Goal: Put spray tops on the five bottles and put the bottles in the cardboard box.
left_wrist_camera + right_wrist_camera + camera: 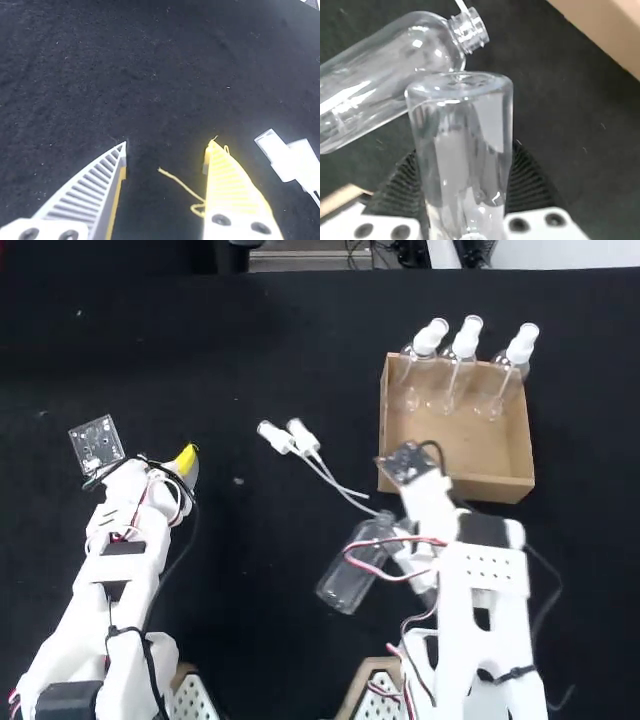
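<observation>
The right fingers [532, 175] were clamped on a clear bottle [462, 150], with a second uncapped bottle [380, 85] just beside it on the counter [580, 130]. The left fingers [227, 180] stood wide apart and empty near two spray tops [287, 157]. The held bottle probably needed steadying, neck clear, while a top went in tube first. The cardboard box [470, 450] held three capped bottles.

Glossy clear plastic bottle [460, 150], matt cardboard box [480, 452]

Three bottles [455, 370] in box [500, 455], spray tops [290, 437] left, perhaps two bottles [355, 570] nearer.
</observation>
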You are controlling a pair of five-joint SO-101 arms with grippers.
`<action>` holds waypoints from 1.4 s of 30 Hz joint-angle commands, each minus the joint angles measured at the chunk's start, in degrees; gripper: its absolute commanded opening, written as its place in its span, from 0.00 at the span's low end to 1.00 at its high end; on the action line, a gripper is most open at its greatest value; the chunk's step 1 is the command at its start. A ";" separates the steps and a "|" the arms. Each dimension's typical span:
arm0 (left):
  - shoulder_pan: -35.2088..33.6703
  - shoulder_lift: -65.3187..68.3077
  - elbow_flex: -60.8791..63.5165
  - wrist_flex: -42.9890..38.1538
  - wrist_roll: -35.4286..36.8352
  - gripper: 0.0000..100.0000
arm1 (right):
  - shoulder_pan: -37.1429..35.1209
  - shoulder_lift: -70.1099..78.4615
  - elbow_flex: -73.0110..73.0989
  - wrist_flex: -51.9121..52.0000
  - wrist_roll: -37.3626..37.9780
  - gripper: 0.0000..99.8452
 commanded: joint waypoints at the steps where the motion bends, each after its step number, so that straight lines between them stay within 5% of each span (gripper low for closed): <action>1: 0.84 -1.49 -2.42 -1.05 -0.53 0.25 | -12.04 -1.71 0.22 -4.31 -8.53 0.01; 6: 0.75 -1.49 -2.42 -1.05 -0.53 0.25 | -24.53 -1.36 0.92 -11.25 -15.47 0.01; 11: 0.75 -1.49 -2.42 -1.05 -0.53 0.25 | -21.98 -1.71 -3.56 -6.68 -15.38 0.01; 17: 0.75 -1.49 -2.51 -1.14 -0.53 0.25 | -4.92 -1.71 -15.34 6.51 -10.02 0.01; 21: 0.66 -1.49 -2.51 -1.14 -0.53 0.25 | 13.19 -1.71 -18.59 10.20 -1.41 0.01; 29: 0.75 -1.49 -2.59 -1.14 -0.53 0.25 | 46.42 -1.27 -9.54 -12.04 13.80 0.02; 35: 0.75 -1.49 -2.42 -1.14 -0.53 0.25 | 53.19 -1.19 0.22 -29.71 13.98 0.01; 42: 0.75 -1.49 -2.33 -1.14 -0.53 0.25 | 53.54 3.65 -0.48 -32.00 13.45 0.01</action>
